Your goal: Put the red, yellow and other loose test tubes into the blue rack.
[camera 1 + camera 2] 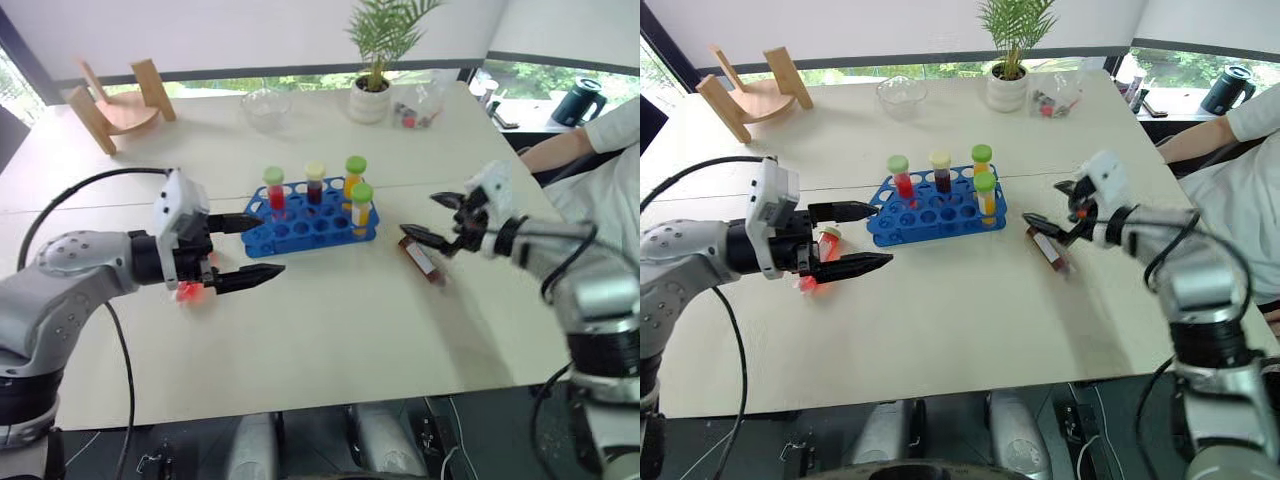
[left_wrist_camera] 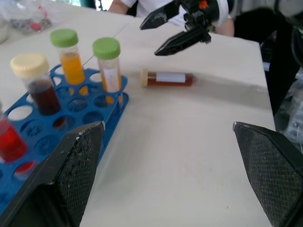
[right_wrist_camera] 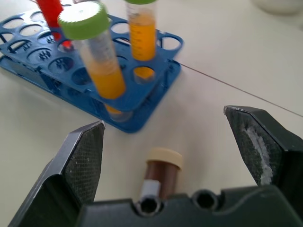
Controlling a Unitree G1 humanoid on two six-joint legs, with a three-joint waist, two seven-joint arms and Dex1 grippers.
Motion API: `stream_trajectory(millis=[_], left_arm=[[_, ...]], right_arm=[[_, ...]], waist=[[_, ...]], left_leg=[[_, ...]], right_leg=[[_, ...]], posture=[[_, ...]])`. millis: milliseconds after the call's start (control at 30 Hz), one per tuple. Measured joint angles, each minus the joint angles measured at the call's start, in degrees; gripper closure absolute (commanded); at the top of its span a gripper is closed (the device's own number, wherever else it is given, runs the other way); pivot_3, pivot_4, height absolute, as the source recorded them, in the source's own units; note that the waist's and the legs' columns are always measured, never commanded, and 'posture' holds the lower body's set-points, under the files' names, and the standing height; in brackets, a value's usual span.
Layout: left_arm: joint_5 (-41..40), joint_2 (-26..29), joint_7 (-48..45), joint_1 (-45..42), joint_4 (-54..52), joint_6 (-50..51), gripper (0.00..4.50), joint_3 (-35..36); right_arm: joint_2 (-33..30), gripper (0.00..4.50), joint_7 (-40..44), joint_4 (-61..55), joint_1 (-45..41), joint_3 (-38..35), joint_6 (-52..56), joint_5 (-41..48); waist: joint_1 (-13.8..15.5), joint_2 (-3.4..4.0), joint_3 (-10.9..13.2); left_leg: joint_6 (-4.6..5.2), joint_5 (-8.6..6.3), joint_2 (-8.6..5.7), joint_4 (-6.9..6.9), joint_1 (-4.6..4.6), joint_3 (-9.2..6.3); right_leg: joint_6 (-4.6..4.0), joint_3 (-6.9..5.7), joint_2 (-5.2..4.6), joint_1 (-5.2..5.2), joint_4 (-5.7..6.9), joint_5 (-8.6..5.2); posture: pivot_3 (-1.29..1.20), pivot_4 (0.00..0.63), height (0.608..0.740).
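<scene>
Blue rack (image 1: 312,226): mid-desk, holding four upright tubes.
- red liquid, green cap (image 1: 275,188), at the rack's left end.
- dark brown liquid, cream cap (image 1: 315,183), next along the back row.
- orange liquid, green cap (image 1: 354,172), back row, right end.
- yellow-orange liquid, green cap (image 1: 362,205), just in front of the last, at the rack's right edge.

Loose brown tube (image 1: 422,258): cream cap, white label, lying flat on the desk (image 1: 330,330) just right of the rack, apart from it, cap end toward the rack in the left wrist view.

Loose red tube (image 1: 825,243): lying on the desk left of the rack, partly hidden behind the left arm.

Right gripper (image 1: 440,220): fingers spread wide, holding nothing, still moving, well above the brown tube; tube between the fingers in the right wrist view, not touched.

Left gripper (image 1: 262,246): fingers wide apart, empty, pointing toward the rack's left end, upper finger near the rack's corner.

Background, far edge of desk: tan wooden stand (image 1: 118,104), clear glass bowl (image 1: 266,106), potted plant (image 1: 376,60). Person's arm (image 1: 570,145) at far right.
</scene>
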Motion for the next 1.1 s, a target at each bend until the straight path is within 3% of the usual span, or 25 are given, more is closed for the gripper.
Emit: stream_trajectory(millis=[133,367,467,633,667,833,933,1000,1100], left_arm=[[1.17,-1.21,0.10,-0.37,0.64,-0.76,0.00,-0.79],[1.93,-1.61,0.87,0.48,0.64,-0.98,0.00,-0.72],[1.89,-1.58,1.49,1.74,-0.30,-0.96,0.00,-0.46],[1.81,-1.55,2.25,2.38,-1.06,-0.92,0.00,-0.31],[1.81,-1.54,2.31,2.48,-1.12,-0.92,0.00,-0.22],[1.74,-1.08,2.66,3.56,-1.67,-0.92,0.00,0.52],[1.64,-0.54,2.74,4.32,-1.74,-0.72,0.00,1.98],[1.53,0.48,2.71,4.42,-1.51,-0.37,0.00,2.99],[0.78,1.08,2.33,4.22,-0.98,-0.26,0.00,3.88]], right_arm=[[-1.90,0.07,3.23,2.78,-6.34,8.99,12.74,1.56],[0.73,0.07,4.91,15.09,-12.59,19.55,11.74,-2.50],[1.98,0.91,5.59,19.48,-13.86,22.19,8.33,-5.19],[2.66,3.48,7.17,22.08,-14.64,23.41,4.91,-8.16],[2.64,3.65,7.77,21.85,-14.60,23.47,4.60,-8.48],[0.08,3.65,11.84,11.17,-9.67,21.96,3.53,-6.27],[-1.84,3.65,14.71,-3.81,-1.07,13.60,2.09,0.27],[3.85,3.65,13.14,-10.42,4.11,8.08,-2.33,3.60],[19.89,3.65,5.44,-12.07,8.49,6.69,-12.70,4.46]], waist=[[-0.32,-0.04,0.00],[-0.42,-0.12,0.04],[-0.49,-0.14,0.04],[-0.54,-0.20,0.03],[-0.55,-0.20,0.03],[-0.34,-0.17,0.05],[0.20,-0.20,0.05],[0.02,-0.39,-0.04],[-0.77,-0.40,-0.02]], left_leg=[[0.01,-0.01,-0.02,0.01,-0.09,0.05],[0.04,-0.03,-0.04,0.01,-0.16,0.09],[0.03,-0.03,-0.04,0.02,-0.15,0.10],[0.03,-0.02,-0.03,0.05,-0.15,0.09],[0.03,-0.02,-0.03,0.04,-0.15,0.09],[0.03,-0.03,-0.03,-0.04,-0.22,0.05],[0.05,-0.05,-0.02,-0.06,-0.27,0.00],[0.06,-0.05,0.00,-0.05,-0.20,0.01],[0.01,-0.02,0.01,-0.02,-0.09,0.04]], right_leg=[[0.01,0.00,-0.06,-0.04,-0.03,-0.01],[0.05,-0.01,-0.11,-0.10,-0.06,-0.02],[0.05,-0.01,-0.11,-0.10,-0.05,-0.01],[0.06,-0.01,-0.10,-0.10,-0.04,-0.01],[0.06,-0.01,-0.09,-0.10,-0.03,-0.01],[0.07,-0.03,-0.10,-0.19,-0.04,-0.04],[0.10,-0.07,-0.10,-0.20,-0.07,-0.06],[0.09,-0.06,-0.07,-0.17,-0.04,-0.05],[0.07,-0.01,-0.03,-0.11,0.00,-0.03]], posture=[[0.00,0.150,0.740],[0.00,0.150,0.740],[0.00,0.150,0.740],[0.00,0.150,0.740],[0.00,0.150,0.740],[0.00,0.150,0.740],[0.00,0.150,0.740],[0.00,0.150,0.740],[0.00,0.150,0.740]])
